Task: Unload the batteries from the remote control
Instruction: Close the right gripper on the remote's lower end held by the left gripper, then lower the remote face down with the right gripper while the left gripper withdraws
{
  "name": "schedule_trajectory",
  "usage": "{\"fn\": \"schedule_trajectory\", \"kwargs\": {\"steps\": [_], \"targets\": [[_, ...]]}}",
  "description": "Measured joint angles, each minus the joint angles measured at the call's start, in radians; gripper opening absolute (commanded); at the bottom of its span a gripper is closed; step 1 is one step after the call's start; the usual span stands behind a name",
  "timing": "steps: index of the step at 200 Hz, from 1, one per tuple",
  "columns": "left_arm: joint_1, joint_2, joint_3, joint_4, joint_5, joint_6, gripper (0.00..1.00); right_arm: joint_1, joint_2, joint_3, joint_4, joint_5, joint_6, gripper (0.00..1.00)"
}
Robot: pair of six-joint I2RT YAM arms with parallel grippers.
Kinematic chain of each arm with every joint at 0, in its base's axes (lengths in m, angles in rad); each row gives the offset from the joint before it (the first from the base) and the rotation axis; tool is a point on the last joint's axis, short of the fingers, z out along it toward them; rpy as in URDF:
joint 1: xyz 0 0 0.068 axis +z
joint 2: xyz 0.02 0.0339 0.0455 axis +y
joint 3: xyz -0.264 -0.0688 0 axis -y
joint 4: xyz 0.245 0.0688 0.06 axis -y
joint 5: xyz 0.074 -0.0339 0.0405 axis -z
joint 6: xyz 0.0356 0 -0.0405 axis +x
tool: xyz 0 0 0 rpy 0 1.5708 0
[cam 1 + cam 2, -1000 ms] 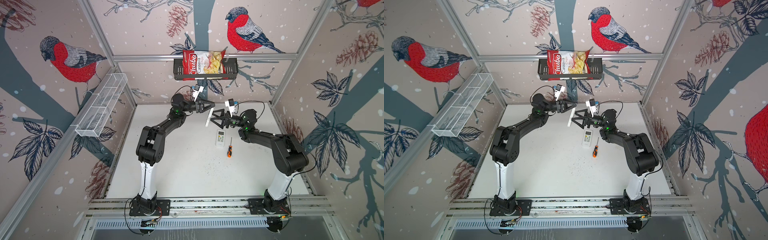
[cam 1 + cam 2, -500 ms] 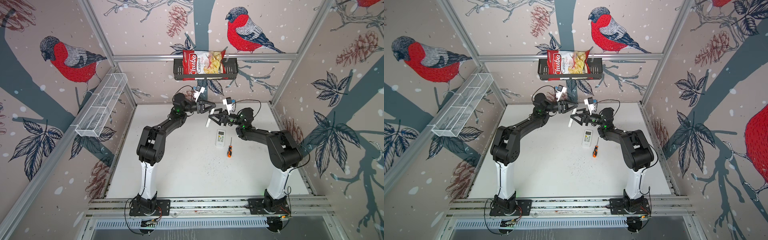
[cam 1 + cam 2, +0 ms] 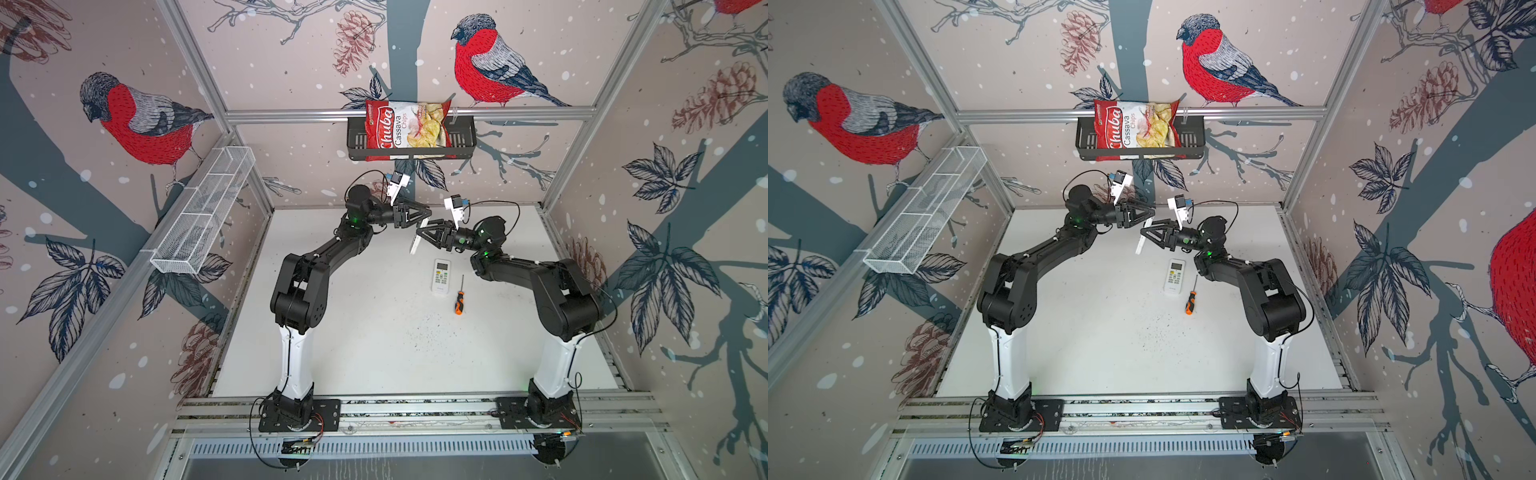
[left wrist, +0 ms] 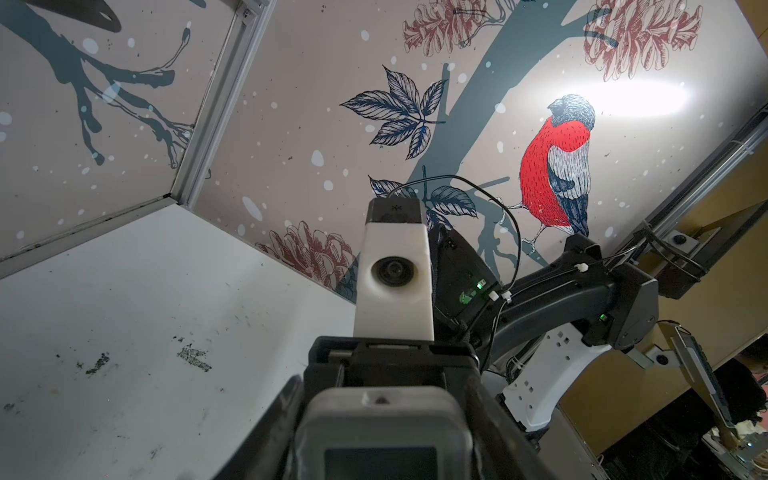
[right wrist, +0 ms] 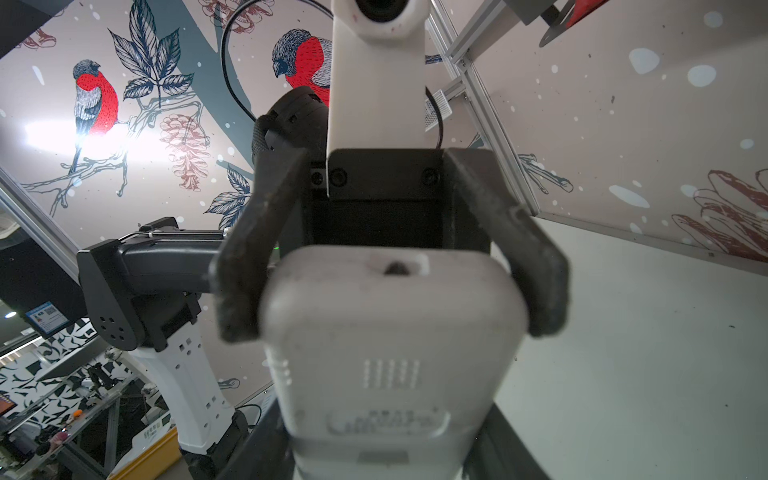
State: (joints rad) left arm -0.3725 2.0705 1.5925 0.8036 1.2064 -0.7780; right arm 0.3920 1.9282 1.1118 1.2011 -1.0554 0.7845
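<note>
We see the left fingers (image 5: 257,249) clamped on both sides of the white remote control (image 5: 390,332) at one end, holding it in the air. The right fingers (image 3: 430,237) flank its middle, set narrow; we cannot tell whether they press on it. In both top views it hangs above the far middle of the desk (image 3: 374,340). Nearer, a second remote (image 3: 441,277) lies flat, with a screwdriver (image 3: 459,301) just beside it.

Top views: the whole table (image 3: 374,353) is taken from high overhead, two near-identical looks.
Wrist views: pointed at each other, close up, the held remote (image 5: 390,353) shared between.
</note>
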Motion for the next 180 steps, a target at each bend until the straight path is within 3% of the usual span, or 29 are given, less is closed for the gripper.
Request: {"fn": "schedule_trajectory", "kwargs": {"steps": [9,21,25,65,95,114,136,180], "targets": [[-0.001,0.0,0.0,0.0,0.0,0.0,0.6,0.0,-0.002,-0.003,0.001,0.002,0.0,0.24],[-0.001,0.0,0.0,0.0,0.001,0.0,0.94,0.0,-0.006,-0.007,0.001,0.003,0.0,0.24],[-0.001,0.0,0.0,-0.001,-0.002,-0.003,0.98,0.0,-0.007,-0.009,0.0,0.003,-0.004,0.24],[0.046,-0.065,-0.042,-0.062,-0.037,0.017,0.98,-0.001,-0.059,-0.03,-0.103,0.011,-0.086,0.24],[0.105,-0.191,-0.109,-0.2,-0.151,0.137,0.98,0.005,-0.123,0.016,-0.432,0.068,-0.295,0.24],[0.128,-0.287,-0.184,-0.292,-0.295,0.213,0.98,0.04,-0.126,0.132,-0.746,0.199,-0.472,0.24],[0.136,-0.415,-0.323,-0.381,-0.544,0.27,0.98,0.121,-0.077,0.288,-1.083,0.37,-0.649,0.23],[0.135,-0.712,-0.727,-0.388,-0.957,0.287,0.98,0.29,0.113,0.547,-1.551,0.705,-0.823,0.23]]}}
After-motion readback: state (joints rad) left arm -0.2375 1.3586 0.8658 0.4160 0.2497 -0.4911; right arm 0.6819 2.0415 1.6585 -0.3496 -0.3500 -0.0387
